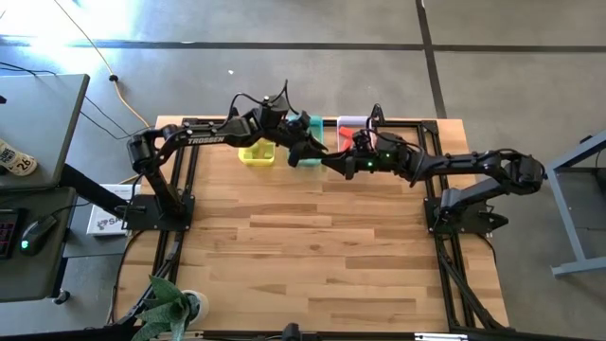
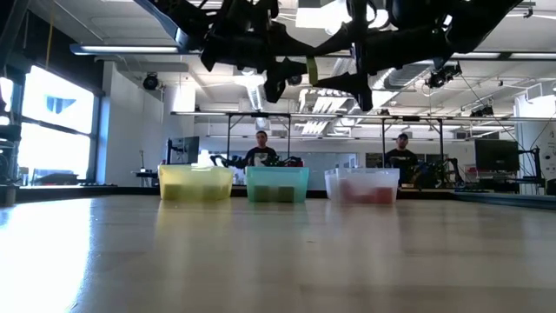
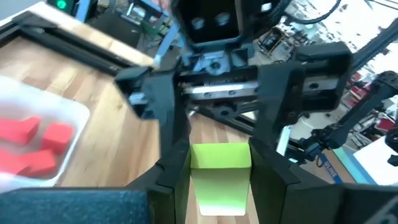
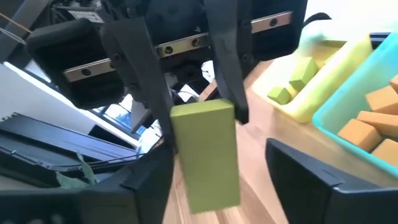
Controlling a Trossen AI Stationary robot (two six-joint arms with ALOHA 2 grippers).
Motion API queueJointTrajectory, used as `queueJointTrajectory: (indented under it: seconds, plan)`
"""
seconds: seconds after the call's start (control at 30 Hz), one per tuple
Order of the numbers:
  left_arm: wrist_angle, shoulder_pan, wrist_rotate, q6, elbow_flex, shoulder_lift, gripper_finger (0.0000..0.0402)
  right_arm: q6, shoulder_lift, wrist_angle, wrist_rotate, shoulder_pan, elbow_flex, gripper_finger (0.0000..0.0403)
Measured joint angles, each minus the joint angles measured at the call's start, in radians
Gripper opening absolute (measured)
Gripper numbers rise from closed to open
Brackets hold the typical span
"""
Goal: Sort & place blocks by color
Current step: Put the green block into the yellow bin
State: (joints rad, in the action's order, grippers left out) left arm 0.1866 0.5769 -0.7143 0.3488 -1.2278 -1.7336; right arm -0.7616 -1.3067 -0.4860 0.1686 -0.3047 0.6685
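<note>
We are holding a light green block [image 4: 205, 155] in the air with our left gripper [image 3: 221, 180], its fingers clamped on the block's two sides. Our right gripper [image 4: 217, 180] is facing it with jaws spread apart, not gripping. In the high view's upper centre, the yellow bin [image 1: 257, 153] is lying to the left of the block.

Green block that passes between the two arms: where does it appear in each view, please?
High view: cannot be made out; the arms cover it, over the teal bin.
Low view: green block top centre, above the teal bin.
Left wrist view: bottom centre, inside the left claw.
Right wrist view: centre.
Shared landmark: the teal bin, absent only from the left wrist view.
</note>
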Motion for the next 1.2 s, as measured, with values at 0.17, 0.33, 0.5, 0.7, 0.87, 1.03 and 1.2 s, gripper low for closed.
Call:
queueJointTrajectory:
  seconds: [0.17,0.33,0.5,0.7,0.87,1.03,1.2]
  plan:
    - [-0.088,0.045,0.025,-0.042,0.0,-0.001,0.0102,0.0,0.0,0.005,0.062,-0.044,0.0,0.0265]
    - [-0.221,0.088,0.167,-0.087,0.0,-0.001,0.0102,0.003,0.0,0.027,0.075,-0.071,0.0,0.0267]
    - [-0.378,0.142,0.38,-0.091,0.0,0.006,0.0102,0.022,0.0,0.057,0.092,-0.078,0.0,0.0268]
    - [-0.522,0.193,0.598,-0.076,0.0,0.041,0.0102,0.048,0.0,0.086,0.094,-0.077,0.0,0.0268]
    - [-0.628,0.224,0.762,-0.064,0.0,0.059,0.0102,0.048,0.0,0.094,0.094,-0.082,0.0,0.0268]
    - [-0.748,0.237,0.885,-0.064,0.0,0.059,0.0102,0.048,0.0,0.098,0.089,-0.089,0.0,0.0268]
    - [-0.747,0.237,0.905,-0.064,0.0,0.058,0.0117,0.047,0.0,0.102,0.085,-0.088,0.0,0.0268]
